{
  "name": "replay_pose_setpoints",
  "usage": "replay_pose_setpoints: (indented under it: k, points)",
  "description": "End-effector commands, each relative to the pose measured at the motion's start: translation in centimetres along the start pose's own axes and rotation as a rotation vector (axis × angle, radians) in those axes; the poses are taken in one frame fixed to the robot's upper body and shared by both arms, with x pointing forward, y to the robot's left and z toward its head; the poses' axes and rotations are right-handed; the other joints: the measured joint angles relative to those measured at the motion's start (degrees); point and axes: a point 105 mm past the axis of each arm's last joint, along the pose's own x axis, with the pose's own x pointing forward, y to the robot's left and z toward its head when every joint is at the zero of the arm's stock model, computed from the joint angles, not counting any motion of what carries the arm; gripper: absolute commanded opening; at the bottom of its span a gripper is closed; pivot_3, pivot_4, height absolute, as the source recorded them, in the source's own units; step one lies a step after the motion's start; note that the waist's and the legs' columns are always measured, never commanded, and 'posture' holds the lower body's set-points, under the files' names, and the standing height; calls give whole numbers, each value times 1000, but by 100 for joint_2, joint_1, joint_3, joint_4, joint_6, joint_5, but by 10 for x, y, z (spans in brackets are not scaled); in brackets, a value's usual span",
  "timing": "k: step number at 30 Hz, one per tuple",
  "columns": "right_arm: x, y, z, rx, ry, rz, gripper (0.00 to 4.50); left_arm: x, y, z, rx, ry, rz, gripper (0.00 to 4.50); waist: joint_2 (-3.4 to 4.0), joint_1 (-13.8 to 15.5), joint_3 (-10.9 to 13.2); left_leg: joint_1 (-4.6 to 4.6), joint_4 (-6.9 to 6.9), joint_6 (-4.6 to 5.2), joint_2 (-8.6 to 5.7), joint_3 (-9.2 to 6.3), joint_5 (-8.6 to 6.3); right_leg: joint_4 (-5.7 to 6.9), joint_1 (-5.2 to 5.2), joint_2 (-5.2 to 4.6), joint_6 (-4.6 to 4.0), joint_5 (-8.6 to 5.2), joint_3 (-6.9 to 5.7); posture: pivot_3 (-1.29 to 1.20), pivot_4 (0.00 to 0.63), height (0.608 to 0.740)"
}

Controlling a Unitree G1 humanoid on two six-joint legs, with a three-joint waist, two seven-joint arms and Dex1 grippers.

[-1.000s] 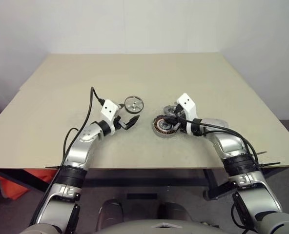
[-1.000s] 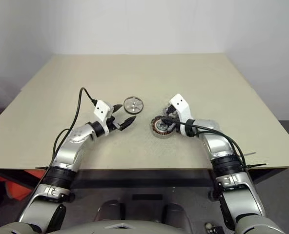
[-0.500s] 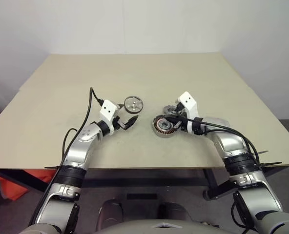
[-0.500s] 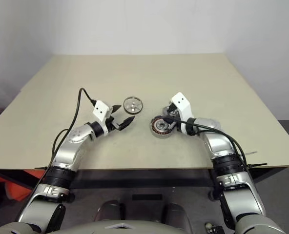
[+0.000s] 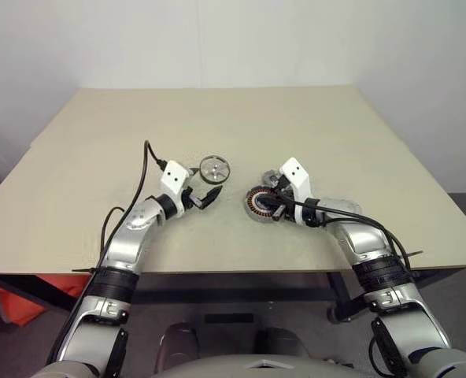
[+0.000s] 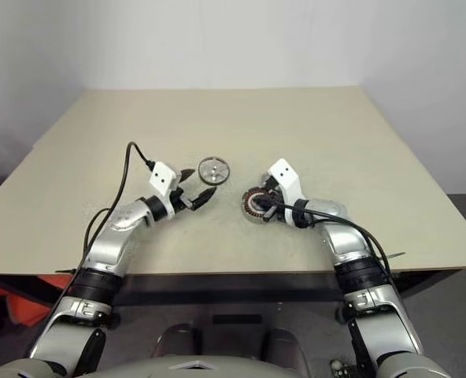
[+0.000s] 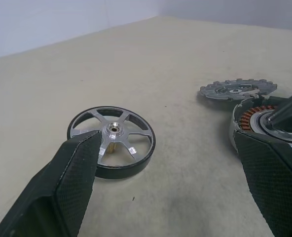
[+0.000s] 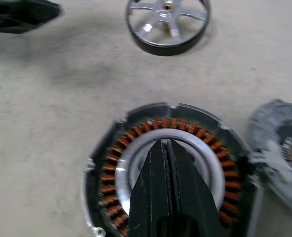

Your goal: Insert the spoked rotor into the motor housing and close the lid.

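Dark round motor housing (image 8: pixel 168 170) with copper windings on beige table (image 5: pixel 99 142), right claw (image 8: pixel 168 163) pressed together over its pale centre, possibly touching, shiny silver spoked rotor (image 7: pixel 111 141) well left of housing, just ahead of the spread left claw (image 5: pixel 207 191), dull grey notched lid (image 7: pixel 238 90) just behind housing

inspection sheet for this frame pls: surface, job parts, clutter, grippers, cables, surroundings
Surface: beige table, bare apart from the parts.
Job's things: spoked rotor flat on the table, not inserted; motor housing open, windings showing; lid lying beside the housing, off.
Clutter: nothing seen.
Grippers: left gripper open, near the rotor, holding nothing; right gripper shut, fingers over the housing's centre.
Cables: black cable along each arm.
Surroundings: pale walls; something orange under the table.
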Motion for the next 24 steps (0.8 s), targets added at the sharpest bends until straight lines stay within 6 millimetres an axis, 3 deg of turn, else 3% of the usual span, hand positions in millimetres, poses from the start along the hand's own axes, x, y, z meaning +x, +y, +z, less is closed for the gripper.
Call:
replay_pose_setpoints:
  k: [1, 6, 12, 18, 24]
  points:
    - [-8, -8, 23, -27, -54, -21, 30, -2, 6, 12, 28, -40, 20, 4500, 1, 6, 1, -1, 0, 0, 0, 0, 0, 0, -1, 0, 0, 0, 0, 0, 0, 740]
    - [-20, -13, 58, -72, -153, -23, 30, -4, 24, 10, -59, -55, 140, 4500, 2, 9, 3, -21, 4, -3, 0, -1, 2, 1, -17, 0, 2, 1, 0, 0, 0, 740]
    - [-26, -17, 71, -90, -183, -46, 30, -4, 64, 1, -428, -63, 373, 4500, 1, 16, 3, -34, 1, 2, 0, -1, -1, 3, -26, 3, -41, 21, -1, 0, 0, 740]
    - [-27, -17, 71, -89, -182, -56, 30, 4, 72, -6, -601, -36, 397, 4500, 0, 21, 4, -40, 2, 5, -2, -1, -3, -2, -27, 1, -41, 21, -1, 0, 0, 740]
    - [-29, -18, 71, -93, -185, -67, 30, 24, 61, -5, -748, -13, 305, 4500, -1, 33, 5, -40, 3, 4, -2, -1, -2, -2, -27, 0, -20, 9, -2, 0, 0, 740]
